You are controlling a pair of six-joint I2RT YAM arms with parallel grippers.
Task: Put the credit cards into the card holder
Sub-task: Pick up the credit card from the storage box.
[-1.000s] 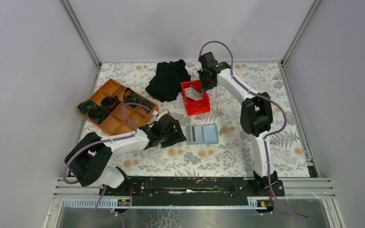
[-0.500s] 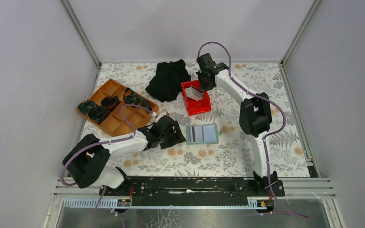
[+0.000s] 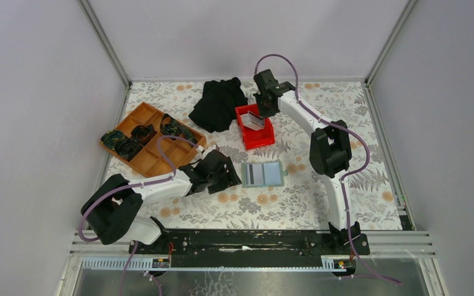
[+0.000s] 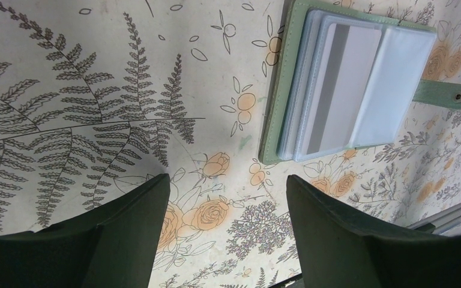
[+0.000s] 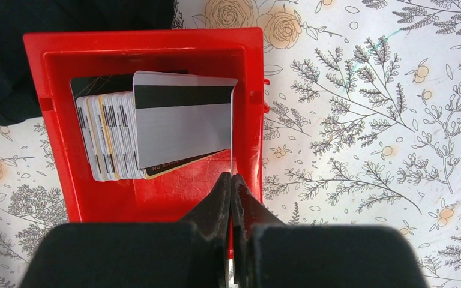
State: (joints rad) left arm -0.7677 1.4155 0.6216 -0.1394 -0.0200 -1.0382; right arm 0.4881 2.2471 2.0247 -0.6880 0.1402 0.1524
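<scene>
The card holder [image 3: 263, 174] lies open on the table, green-edged, with one striped card in its clear sleeves [image 4: 342, 84]. My left gripper [image 3: 229, 175] [image 4: 228, 198] rests open just left of it, only tablecloth between its fingers. Several credit cards [image 3: 253, 121] [image 5: 111, 138] stand stacked in the red bin [image 3: 257, 140] [image 5: 156, 201]. My right gripper [image 3: 264, 110] [image 5: 232, 180] reaches into the bin's right side. It is shut on a thin card [image 5: 232, 132] seen edge-on, with a grey magnetic-stripe card [image 5: 180, 123] leaning beside it.
An orange compartment tray [image 3: 155, 155] with dark items sits at the left. A black cloth [image 3: 219, 102] [image 5: 12, 60] lies next to the bin's left side. Grey walls enclose the table on three sides.
My right gripper's jaws have closed on the card's edge, and the arm has shifted slightly left over the bin. The left arm has barely moved.
</scene>
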